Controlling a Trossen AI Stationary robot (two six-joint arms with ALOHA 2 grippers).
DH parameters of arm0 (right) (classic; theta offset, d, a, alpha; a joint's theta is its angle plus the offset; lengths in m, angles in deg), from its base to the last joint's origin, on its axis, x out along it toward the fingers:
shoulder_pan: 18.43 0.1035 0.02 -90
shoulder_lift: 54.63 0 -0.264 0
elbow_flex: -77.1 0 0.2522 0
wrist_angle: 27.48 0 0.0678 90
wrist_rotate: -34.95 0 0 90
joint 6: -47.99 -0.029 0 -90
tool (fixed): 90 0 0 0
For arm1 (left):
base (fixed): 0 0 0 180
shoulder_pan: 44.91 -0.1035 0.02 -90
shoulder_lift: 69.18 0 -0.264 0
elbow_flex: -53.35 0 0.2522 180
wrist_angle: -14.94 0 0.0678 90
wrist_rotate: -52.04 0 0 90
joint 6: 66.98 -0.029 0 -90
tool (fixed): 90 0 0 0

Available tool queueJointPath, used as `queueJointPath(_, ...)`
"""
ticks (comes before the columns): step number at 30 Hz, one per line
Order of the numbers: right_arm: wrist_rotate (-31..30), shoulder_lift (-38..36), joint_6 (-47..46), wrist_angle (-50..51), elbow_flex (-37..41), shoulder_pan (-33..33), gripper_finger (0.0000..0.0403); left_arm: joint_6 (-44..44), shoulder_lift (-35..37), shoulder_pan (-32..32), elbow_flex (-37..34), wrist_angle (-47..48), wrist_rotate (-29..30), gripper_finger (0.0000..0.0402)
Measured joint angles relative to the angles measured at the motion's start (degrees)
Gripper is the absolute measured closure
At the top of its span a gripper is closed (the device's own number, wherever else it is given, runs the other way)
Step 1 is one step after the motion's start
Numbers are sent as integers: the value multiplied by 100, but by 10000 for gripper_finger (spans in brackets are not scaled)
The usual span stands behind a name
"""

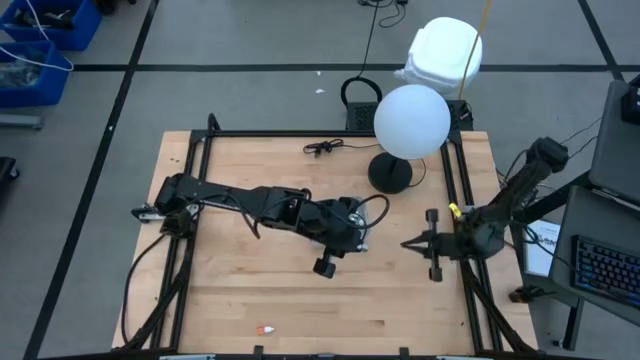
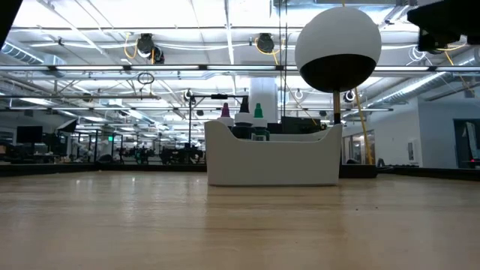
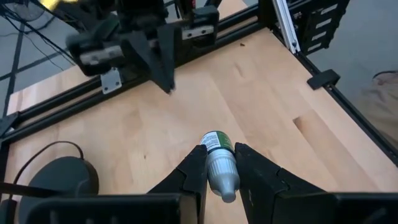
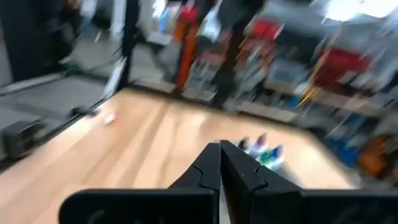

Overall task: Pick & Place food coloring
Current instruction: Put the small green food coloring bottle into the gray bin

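Green label and white body mark the little food coloring bottle [image 3: 219, 163] caught between the two dark fingers of the left gripper [image 3: 219, 171]. The bottle lies tilted, its pale pointed tip toward the wrist camera and its green end pointing away over the wooden table [image 3: 186, 112]. The fingers press on both its sides, so this claw is closed narrow on the bottle.

From above, the left arm [image 1: 240, 203] stretches long and high from the left edge of the table toward the middle, and its gripper [image 1: 345, 235] sits near the table's centre.

More small bottles [image 2: 241, 121] stand with red, dark and green tops in a white caddy [image 2: 272, 156] seen in the low view.

Off to the right, the right gripper [image 1: 415, 243] hangs by the right rail [image 1: 462, 200] of the black frame, pointing in toward the left one, with a gap between them. Its two fingers [image 4: 208, 163] are pressed together with nothing held. That arm [image 1: 510, 195] bends back over the table's right edge.

A lamp with a white ball top [image 1: 411, 120] stands on a black round foot [image 1: 391, 173] near the far edge. A tiny orange and white piece [image 1: 265, 328] lies alone near the front edge.
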Motion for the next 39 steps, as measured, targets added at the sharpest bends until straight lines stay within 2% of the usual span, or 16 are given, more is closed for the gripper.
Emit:
queueJointPath(2,653,1,-744,1306,-460,-355,402,-6,0,0,0,-9,-1,328)
queueJointPath(4,1531,49,-911,1786,-671,-725,402,-29,1,0,0,-7,-5,328)
queueJointPath(7,3134,-52,-510,1085,-747,-1259,402,-50,1,0,0,-2,-6,327)
queueJointPath(9,3896,-204,-409,662,-690,-1604,403,-50,2,0,0,4,-8,327)
queueJointPath(14,4464,-632,-825,710,-442,-2482,403,-49,2,0,0,43,-105,326)
queueJointPath(18,5192,-1015,-839,-56,-9,-2836,403,-66,0,-4,0,257,-104,326)
queueJointPath(21,5098,-1380,-849,-576,376,-2939,403,23,1,-44,0,416,-104,326)
queueJointPath(24,4616,-1563,-878,-532,574,-2988,403,216,1,-154,0,494,-104,326)
queueJointPath(26,4422,-1516,-896,-474,624,-2994,403,319,1,-269,0,512,-103,326)
queueJointPath(33,4260,-1407,-770,-501,626,-2990,403,411,-76,-831,7,1030,-257,341)
queueJointPath(39,4156,-1224,-650,-448,626,-2988,403,252,-234,-1152,12,1083,-260,338)
